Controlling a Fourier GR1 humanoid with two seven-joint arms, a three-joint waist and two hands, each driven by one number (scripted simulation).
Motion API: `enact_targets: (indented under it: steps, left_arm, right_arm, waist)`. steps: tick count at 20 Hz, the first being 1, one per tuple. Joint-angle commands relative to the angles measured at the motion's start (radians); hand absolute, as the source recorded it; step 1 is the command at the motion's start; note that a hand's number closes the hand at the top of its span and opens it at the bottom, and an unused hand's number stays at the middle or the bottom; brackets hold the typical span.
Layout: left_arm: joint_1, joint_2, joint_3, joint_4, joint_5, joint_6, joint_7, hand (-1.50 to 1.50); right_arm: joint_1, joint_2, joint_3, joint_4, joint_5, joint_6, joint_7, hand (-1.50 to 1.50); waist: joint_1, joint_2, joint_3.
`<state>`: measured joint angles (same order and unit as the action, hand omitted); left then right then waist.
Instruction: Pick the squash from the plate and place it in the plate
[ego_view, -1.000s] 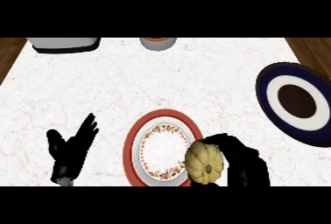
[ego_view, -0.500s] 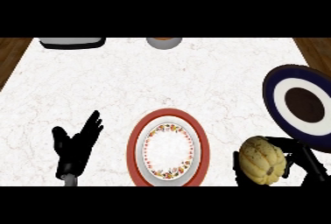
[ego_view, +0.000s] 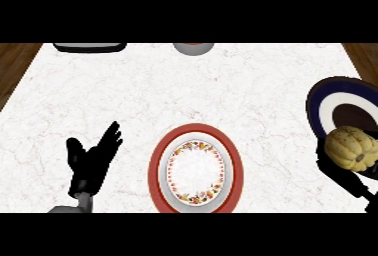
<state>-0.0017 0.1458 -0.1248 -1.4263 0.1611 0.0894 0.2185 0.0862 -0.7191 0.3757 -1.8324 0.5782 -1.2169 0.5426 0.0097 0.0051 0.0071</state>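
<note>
Squash: pale yellow ribbed squash (ego_view: 353, 148) at the right edge, over the lower rim of the dark blue plate
Right robot hand: black right robot hand (ego_view: 347, 175) curled under and round the squash, grasping it
Left robot hand: left robot hand (ego_view: 94, 159) at lower left, released, fingers straight and pointing up, resting over the desk
Red plate: red-rimmed plate (ego_view: 196, 168) with a floral band and white centre, low in the middle, nothing on it
Blue plate: dark blue plate (ego_view: 334, 100) with white ring and brown centre, at the right edge
Desk: white marbled desk (ego_view: 184, 90); a dark tray (ego_view: 88, 47) and a grey bowl (ego_view: 193, 47) at its far edge
</note>
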Motion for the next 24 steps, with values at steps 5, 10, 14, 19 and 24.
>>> enact_targets:
  steps: [5,10,14,19,24]
  left_arm:
    - [-0.026,0.007,0.018,0.041,0.01,-0.024,-0.014,0.0]
    - [-0.016,0.0,0.003,0.011,0.004,-0.022,-0.003,0.0]
    - [-0.019,-0.004,-0.011,-0.001,-0.004,-0.02,0.008,0.0]
    - [-0.051,-0.034,-0.022,0.017,-0.014,-0.004,-0.001,0.0]
    - [-0.034,-0.011,-0.01,0.035,-0.009,-0.029,-0.017,0.0]
  right_arm:
    - [-0.131,-0.076,-0.107,0.213,-0.34,-0.054,-0.186,1.5]
    - [-0.194,-0.059,-0.176,0.321,-0.486,0.034,-0.334,1.5]
    - [-0.217,-0.075,-0.23,0.462,-0.618,0.2,-0.322,1.5]
    - [-0.266,-0.092,-0.221,0.647,-0.705,0.469,-0.445,-1.5]
    - [-0.341,-0.033,-0.338,0.8,-0.824,0.647,-0.724,-1.5]
  waist:
    - [0.014,0.005,0.003]
    - [0.023,0.004,0.006]
    - [0.039,0.012,0.006]
    - [0.054,0.021,0.006]
    - [0.047,0.019,0.006]
